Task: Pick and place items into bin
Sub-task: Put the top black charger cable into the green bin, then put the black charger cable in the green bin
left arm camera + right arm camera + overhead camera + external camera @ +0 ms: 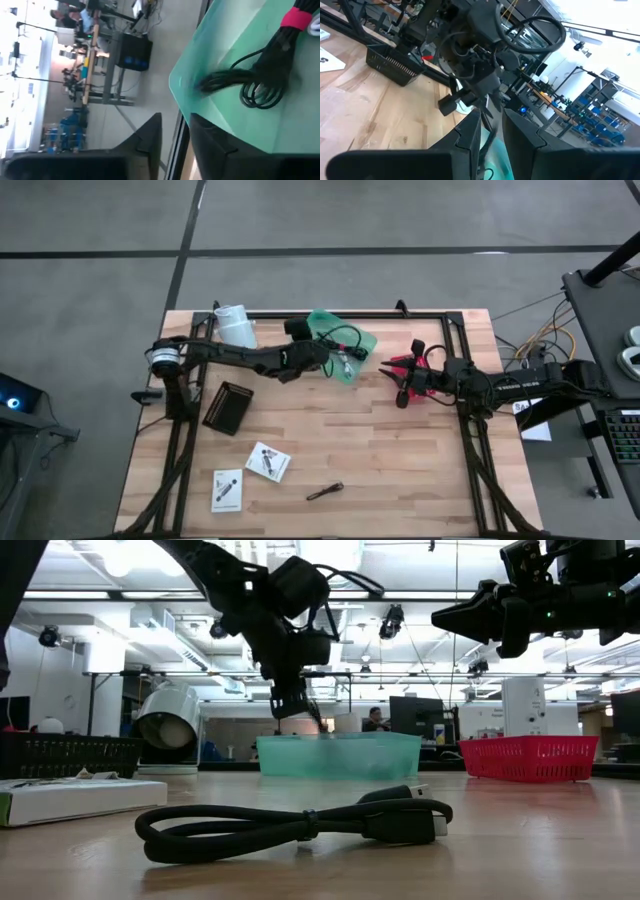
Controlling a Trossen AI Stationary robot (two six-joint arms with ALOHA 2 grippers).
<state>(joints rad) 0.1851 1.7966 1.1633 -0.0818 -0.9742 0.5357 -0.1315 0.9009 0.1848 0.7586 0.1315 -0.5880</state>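
Note:
The teal bin [362, 340] stands at the table's far middle. It holds a black coiled cable with a red tie [270, 70] and small silvery bits [345, 366]. My left gripper [176, 117] hangs above the bin's left edge [300, 712], open with nothing between its fingers. My right gripper [492, 125] waits in the air by the red basket [408, 366], its fingers a little apart and holding nothing. On the near half of the table lie a short black cable [325, 492] and two white packets [267, 462] [227, 490].
A white cylinder [235, 326] lies at the far left, beside the bin. A black basket [228, 408] sits left of centre. The dark frame rails [470, 450] run along both table sides. Bare wood shows in the middle of the table.

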